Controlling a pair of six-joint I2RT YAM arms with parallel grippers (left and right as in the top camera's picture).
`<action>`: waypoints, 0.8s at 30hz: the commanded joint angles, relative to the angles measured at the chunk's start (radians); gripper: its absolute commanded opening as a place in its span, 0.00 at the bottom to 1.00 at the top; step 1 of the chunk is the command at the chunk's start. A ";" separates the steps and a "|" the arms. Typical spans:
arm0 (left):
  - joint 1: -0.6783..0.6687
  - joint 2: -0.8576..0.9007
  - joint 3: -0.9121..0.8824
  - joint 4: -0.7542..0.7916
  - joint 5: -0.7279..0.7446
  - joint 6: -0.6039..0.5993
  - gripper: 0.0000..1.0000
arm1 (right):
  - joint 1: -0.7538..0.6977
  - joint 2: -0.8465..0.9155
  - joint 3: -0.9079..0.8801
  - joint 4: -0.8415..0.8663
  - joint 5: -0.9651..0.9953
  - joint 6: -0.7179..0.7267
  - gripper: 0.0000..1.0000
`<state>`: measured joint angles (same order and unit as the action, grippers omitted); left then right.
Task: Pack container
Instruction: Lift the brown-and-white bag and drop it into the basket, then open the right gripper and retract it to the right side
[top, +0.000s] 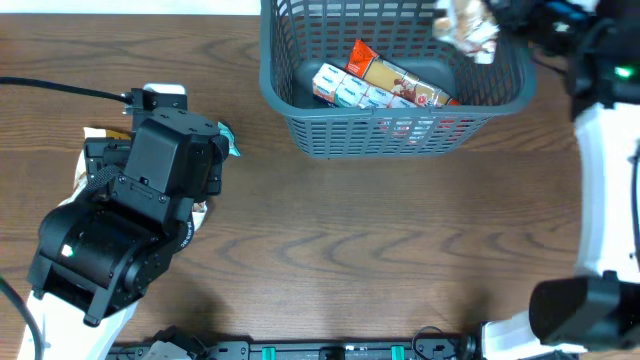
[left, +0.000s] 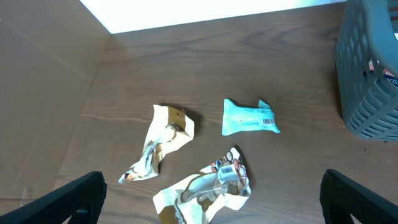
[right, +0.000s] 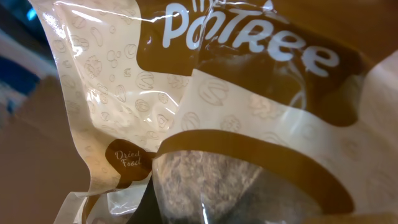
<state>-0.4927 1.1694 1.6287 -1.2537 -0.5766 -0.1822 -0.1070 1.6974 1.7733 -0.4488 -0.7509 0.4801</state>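
The dark grey slotted container (top: 400, 135) stands at the table's far middle; its corner shows in the left wrist view (left: 367, 87). It holds a red and tan packet (top: 400, 82) and white-blue packets (top: 345, 88). My right gripper (top: 512, 14) is shut on a cream and brown snack packet (top: 466, 28), which it holds above the container's far right corner. That packet (right: 205, 106) fills the right wrist view and hides the fingers. My left gripper (left: 214, 183) is open above a crumpled cream packet (left: 202, 193) on the table.
A second cream packet (left: 158, 143) and a teal packet (left: 249, 117) lie on the wooden table beyond the left gripper. The teal one peeks out beside the left arm (top: 230, 140). A black cable (top: 60, 88) runs in from the left edge.
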 joint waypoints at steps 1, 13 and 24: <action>0.005 0.001 -0.003 -0.003 -0.015 0.006 0.99 | 0.065 0.042 0.000 -0.018 0.049 -0.095 0.01; 0.005 0.001 -0.003 -0.003 -0.015 0.006 0.99 | 0.196 0.153 0.000 -0.245 0.403 -0.340 0.01; 0.005 0.001 -0.003 -0.003 -0.015 0.006 0.99 | 0.185 0.268 0.000 -0.322 0.440 -0.400 0.01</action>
<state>-0.4927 1.1694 1.6287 -1.2541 -0.5766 -0.1822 0.0818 1.9213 1.7721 -0.7597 -0.3305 0.1162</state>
